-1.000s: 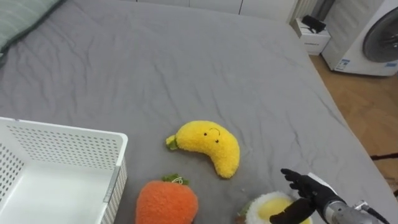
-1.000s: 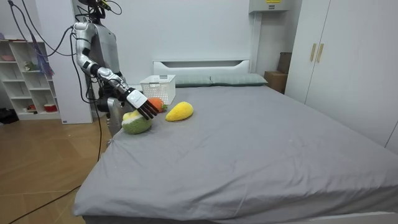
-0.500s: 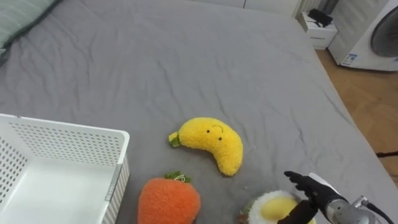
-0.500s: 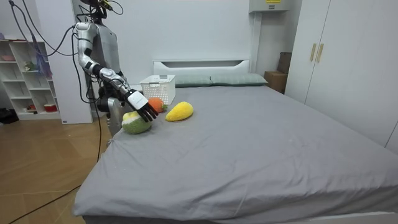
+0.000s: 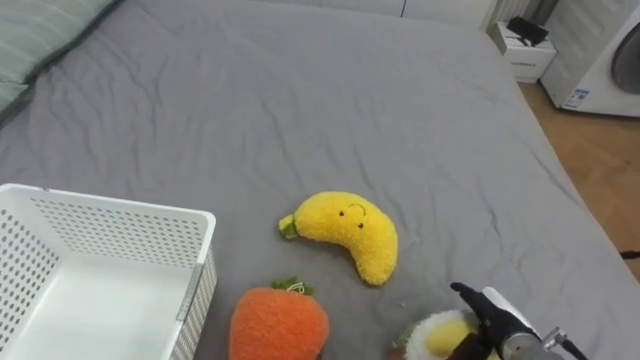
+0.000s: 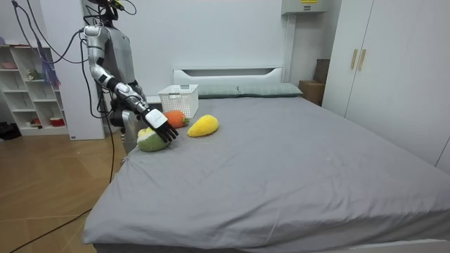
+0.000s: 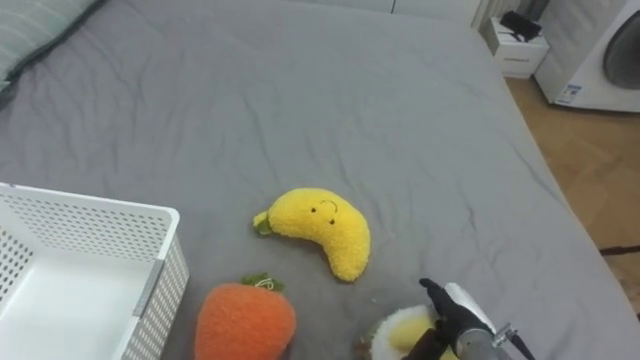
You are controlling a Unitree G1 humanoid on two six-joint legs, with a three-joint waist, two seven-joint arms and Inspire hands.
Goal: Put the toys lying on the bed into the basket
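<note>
Three plush toys lie on the bed [image 5: 300,100], all close together near its edge. One is a yellow banana [image 5: 345,228], curved and fuzzy, with a small stitched face and a green stub at one end. One is an orange carrot [image 5: 278,322], rounded and woolly, with a green leaf tuft on top, just beside the basket. The third is a round toy [image 5: 432,332] with a white fluffy rim and a yellow middle; in the room view its underside looks green.

There is one basket [image 5: 120,235]. It is white, rectangular, hard plastic, its walls pierced with rows of small holes, and it stands on the bed at the robot's left. Its inside shows a bare white bottom.

The right hand [image 5: 492,312], dark-fingered with a pale back, lies on the round toy. Its fingers are stretched out and spread over the toy's top, thumb apart from them, not closed round it.

The bed's grey sheet is smooth cloth with soft creases. Two grey-green pillows lie side by side at the bed's head, at the far left. Past the bed's far right corner stand one small white box [image 5: 525,50] and one white washing machine [image 5: 610,60] on a wooden floor.

In the room view the robot stands upright at the bed's side near the headboard, at the room view's left, with its right arm reaching down to the toys.
</note>
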